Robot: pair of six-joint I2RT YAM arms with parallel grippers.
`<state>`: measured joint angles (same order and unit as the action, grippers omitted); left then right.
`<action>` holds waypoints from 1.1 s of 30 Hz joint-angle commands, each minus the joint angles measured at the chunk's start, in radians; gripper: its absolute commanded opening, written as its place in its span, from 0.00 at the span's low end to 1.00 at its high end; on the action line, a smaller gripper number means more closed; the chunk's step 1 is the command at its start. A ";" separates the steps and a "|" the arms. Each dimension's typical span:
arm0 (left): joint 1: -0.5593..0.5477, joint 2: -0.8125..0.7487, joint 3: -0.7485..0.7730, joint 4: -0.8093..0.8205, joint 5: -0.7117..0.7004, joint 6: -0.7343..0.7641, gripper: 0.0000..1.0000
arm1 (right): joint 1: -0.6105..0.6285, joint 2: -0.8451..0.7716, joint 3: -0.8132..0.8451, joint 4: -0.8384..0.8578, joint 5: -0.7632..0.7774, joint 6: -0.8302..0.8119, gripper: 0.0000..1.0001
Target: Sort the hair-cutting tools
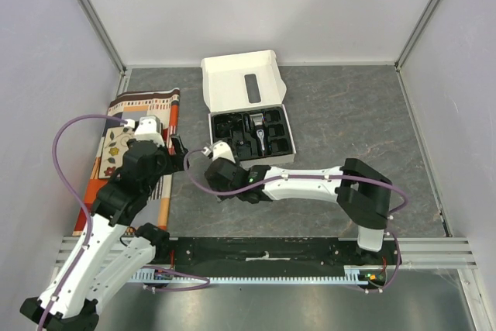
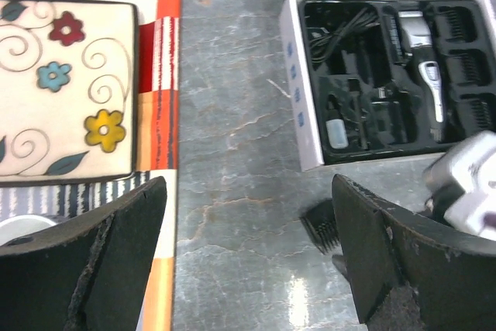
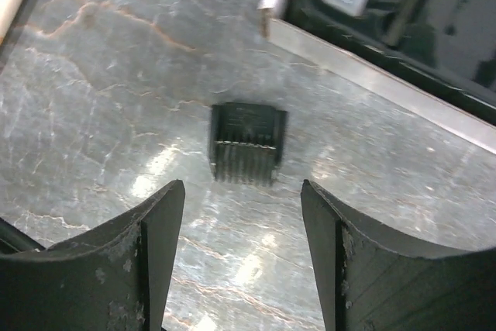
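Observation:
The black clipper with a silver head (image 2: pixel 422 63) lies in the black tray of the white box (image 2: pixel 308 125), also seen from above (image 1: pixel 260 134). The coiled black cable (image 2: pixel 341 29) lies in the tray's far left pocket. A small black comb guard (image 3: pixel 244 143) lies on the grey table just outside the box's near corner, and shows in the left wrist view (image 2: pixel 322 226). My right gripper (image 3: pixel 242 191) is open, empty, just short of the guard. My left gripper (image 2: pixel 248 191) is open and empty over bare table, left of the guard. The dark bottles cannot be made out.
A flowered plate (image 2: pixel 62 91) rests on a striped placemat (image 1: pixel 167 102) at the left. The rim of a white cup (image 2: pixel 19 226) shows by my left finger. The box's lid (image 1: pixel 240 79) stands open behind the tray. A small pale bottle (image 2: pixel 335 133) sits in the tray.

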<state>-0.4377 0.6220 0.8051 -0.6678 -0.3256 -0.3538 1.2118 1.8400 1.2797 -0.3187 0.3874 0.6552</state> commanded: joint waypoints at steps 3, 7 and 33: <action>0.004 -0.004 0.036 -0.036 -0.139 -0.054 0.93 | 0.035 0.102 0.073 0.046 -0.024 -0.072 0.70; 0.004 -0.005 0.037 -0.038 -0.138 -0.057 0.93 | 0.035 0.133 0.102 0.041 -0.009 -0.107 0.71; 0.004 -0.027 0.032 -0.033 -0.132 -0.053 0.93 | 0.000 0.240 0.101 0.047 0.048 -0.120 0.75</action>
<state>-0.4332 0.6048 0.8051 -0.7338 -0.4706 -0.3759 1.2266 2.0598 1.3937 -0.2779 0.4351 0.5339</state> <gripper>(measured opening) 0.928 0.758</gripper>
